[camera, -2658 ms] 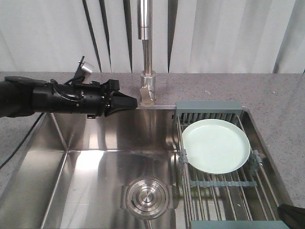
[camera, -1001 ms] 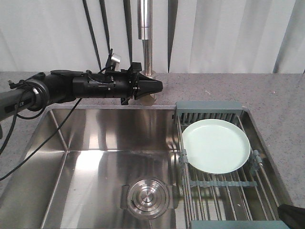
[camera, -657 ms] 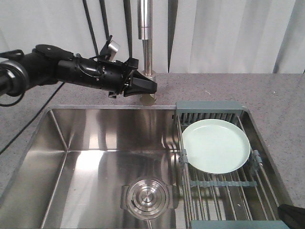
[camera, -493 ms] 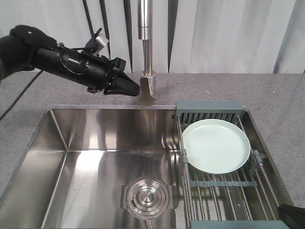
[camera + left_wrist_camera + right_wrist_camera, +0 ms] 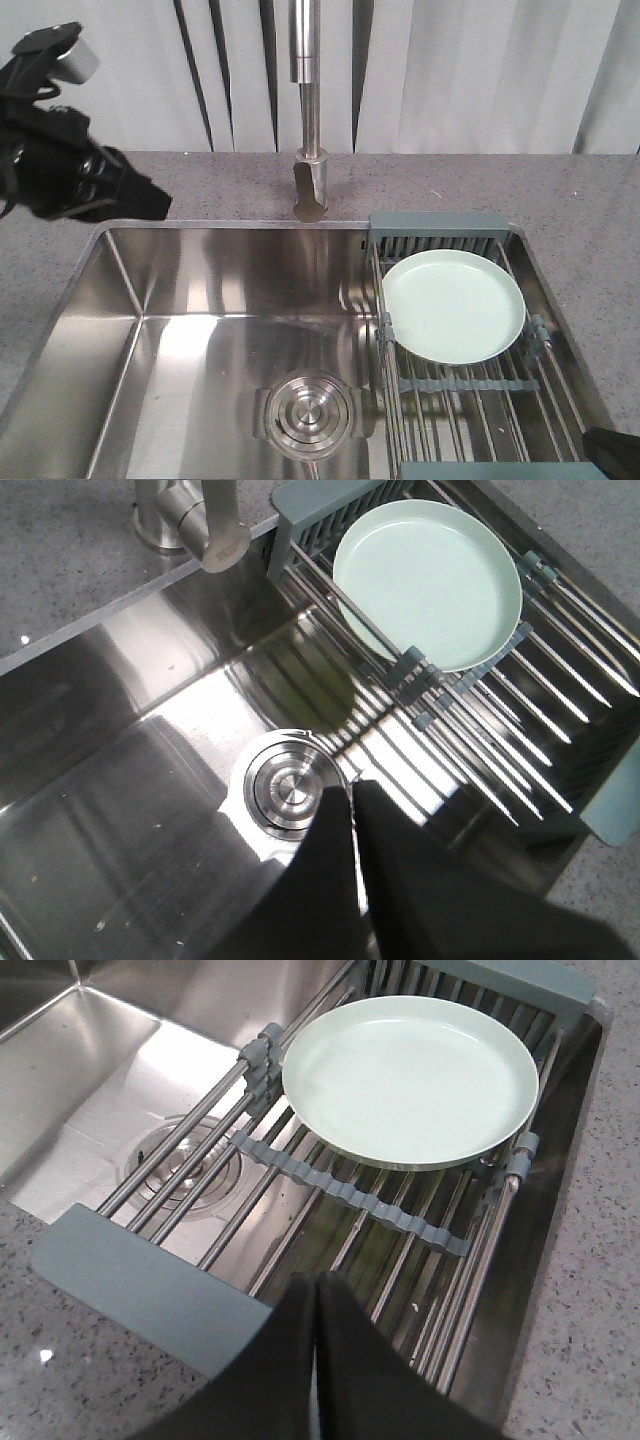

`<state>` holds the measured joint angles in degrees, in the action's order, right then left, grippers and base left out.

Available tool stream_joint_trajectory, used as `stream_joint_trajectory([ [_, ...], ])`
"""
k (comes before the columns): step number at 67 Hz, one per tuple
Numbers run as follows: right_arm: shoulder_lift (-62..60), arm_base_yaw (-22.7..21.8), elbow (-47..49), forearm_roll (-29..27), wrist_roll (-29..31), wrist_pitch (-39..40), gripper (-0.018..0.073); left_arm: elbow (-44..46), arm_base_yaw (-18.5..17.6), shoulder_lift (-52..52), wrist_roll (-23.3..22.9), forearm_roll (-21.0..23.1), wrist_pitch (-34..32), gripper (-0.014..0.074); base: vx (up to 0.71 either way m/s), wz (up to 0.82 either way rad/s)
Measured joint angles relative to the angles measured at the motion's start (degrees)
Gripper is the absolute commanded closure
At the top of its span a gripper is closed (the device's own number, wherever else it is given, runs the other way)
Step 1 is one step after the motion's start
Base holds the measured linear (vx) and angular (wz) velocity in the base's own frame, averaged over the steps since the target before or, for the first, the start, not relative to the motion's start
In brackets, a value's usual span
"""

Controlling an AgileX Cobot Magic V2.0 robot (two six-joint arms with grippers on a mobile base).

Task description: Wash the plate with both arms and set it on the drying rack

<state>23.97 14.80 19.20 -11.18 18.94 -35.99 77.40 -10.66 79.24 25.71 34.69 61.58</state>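
Note:
The pale mint-green plate (image 5: 453,306) lies flat on the drying rack (image 5: 435,225), which spans the right side of the sink. My left gripper (image 5: 160,205) hangs shut and empty at the far left, above the sink's back left corner and far from the plate. In the left wrist view its tips (image 5: 345,785) point down toward the drain, with the plate (image 5: 428,570) and rack (image 5: 310,510) to the upper right. My right gripper (image 5: 315,1278) is shut on nothing, above the rack's near end piece (image 5: 140,1280), short of the plate (image 5: 410,1080).
A tall steel faucet (image 5: 305,100) stands behind the sink's middle. The steel basin (image 5: 200,300) has a round drain strainer (image 5: 308,413) at its bottom. Speckled grey countertop (image 5: 580,200) surrounds the sink. A black part of the right arm (image 5: 612,452) shows at the lower right corner.
The left arm has drawn back from the faucet base, swinging left and toward the camera. Plate and rack have not moved.

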Motion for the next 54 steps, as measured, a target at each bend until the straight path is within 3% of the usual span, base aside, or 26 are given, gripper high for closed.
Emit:
stream_joint_trajectory([
  [20, 0.0, 0.0, 0.0, 0.0, 0.0, 1.11, 0.0564, -33.48, 0.0, -25.78, 2.13, -0.18, -15.73, 0.0603, 0.0, 0.0],
  [29, 0.0, 0.0, 0.0, 0.0, 0.0, 1.39, 0.0564, -43.66, 0.0, -34.65, 2.3, -0.18, -22.12, 0.0603, 0.0, 0.0],
  [38, 0.0, 0.0, 0.0, 0.0, 0.0, 1.45, 0.0564, -48.19, 0.0, -39.78, 2.3, -0.12, -25.23, 0.0603, 0.0, 0.0],
  [54, 0.0, 0.0, 0.0, 0.0, 0.0, 1.45, 0.0564, -48.67, 0.0, -42.04, 2.3, 0.16, -25.72, 0.0603, 0.0, 0.0],
])
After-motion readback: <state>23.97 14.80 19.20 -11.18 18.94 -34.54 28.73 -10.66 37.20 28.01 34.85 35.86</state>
